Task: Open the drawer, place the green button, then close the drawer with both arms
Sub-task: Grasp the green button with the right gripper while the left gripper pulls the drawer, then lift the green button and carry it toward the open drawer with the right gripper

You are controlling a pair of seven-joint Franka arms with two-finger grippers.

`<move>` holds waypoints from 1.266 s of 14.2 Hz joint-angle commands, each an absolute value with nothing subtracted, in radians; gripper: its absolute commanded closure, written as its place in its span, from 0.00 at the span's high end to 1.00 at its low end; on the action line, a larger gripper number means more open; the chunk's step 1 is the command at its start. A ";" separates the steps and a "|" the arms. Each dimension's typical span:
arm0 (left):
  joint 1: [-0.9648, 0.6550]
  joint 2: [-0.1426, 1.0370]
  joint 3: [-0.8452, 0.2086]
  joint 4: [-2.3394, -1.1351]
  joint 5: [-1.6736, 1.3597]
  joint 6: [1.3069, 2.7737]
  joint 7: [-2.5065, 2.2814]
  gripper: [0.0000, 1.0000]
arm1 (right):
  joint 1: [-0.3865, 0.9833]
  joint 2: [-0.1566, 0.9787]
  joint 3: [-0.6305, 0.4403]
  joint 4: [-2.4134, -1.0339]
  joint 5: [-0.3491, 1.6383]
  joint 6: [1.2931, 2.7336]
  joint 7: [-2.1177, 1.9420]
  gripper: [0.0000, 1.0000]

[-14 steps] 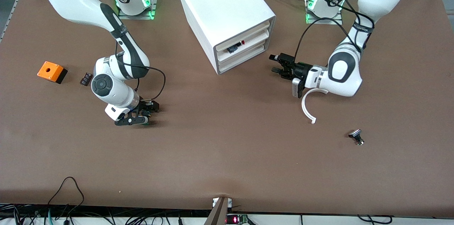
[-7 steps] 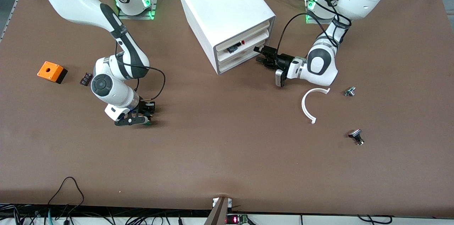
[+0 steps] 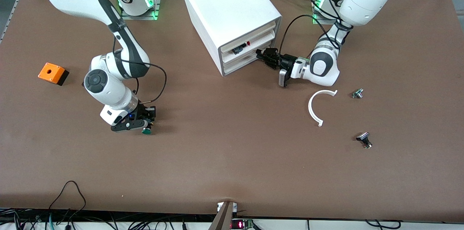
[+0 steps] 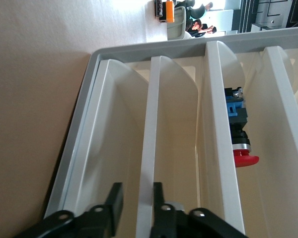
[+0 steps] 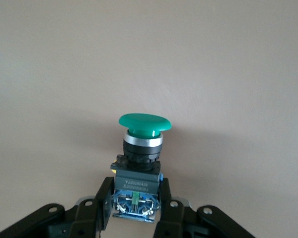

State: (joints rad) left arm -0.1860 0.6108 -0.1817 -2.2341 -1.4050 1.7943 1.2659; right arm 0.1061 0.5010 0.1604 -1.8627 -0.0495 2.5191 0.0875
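The left gripper [image 3: 261, 55] is closing its fingers [image 4: 115, 199] on the front lip of the bottom drawer [image 3: 243, 61] of the cabinet [image 3: 228, 8], which looks shut. The right gripper [image 3: 146, 123], low over the surface [image 3: 232, 157] toward the right arm's end, is clenched on the button [image 5: 139, 158], green cap outward. A straight, level pull along the drawer's travel should open it without tipping the cabinet; the button should wait clear.
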 commanded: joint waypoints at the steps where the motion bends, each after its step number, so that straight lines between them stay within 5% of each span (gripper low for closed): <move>1: -0.195 0.606 -0.206 -2.281 -1.468 1.799 1.313 0.28 | 0.107 0.433 0.213 -1.833 -0.061 2.479 0.075 0.00; 4: -0.195 0.606 -0.207 -2.281 -1.468 1.801 1.315 0.29 | 0.109 0.437 0.291 -1.682 -0.049 2.332 0.101 0.00; 8: -0.192 0.606 -0.206 -2.281 -1.471 1.801 1.316 0.00 | 0.156 0.483 0.301 -1.534 -0.046 2.313 0.126 0.00; 18: -0.166 0.649 -0.059 -2.079 -1.340 1.812 1.145 0.00 | 0.461 0.712 0.270 -1.131 -0.058 2.319 0.625 0.00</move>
State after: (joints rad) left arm -0.1680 0.6130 -0.1140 -2.1691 -1.3905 1.7963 1.2197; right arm 0.4080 0.6402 0.2963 -1.2485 -0.0469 2.3347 0.5278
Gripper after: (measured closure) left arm 0.855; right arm 0.595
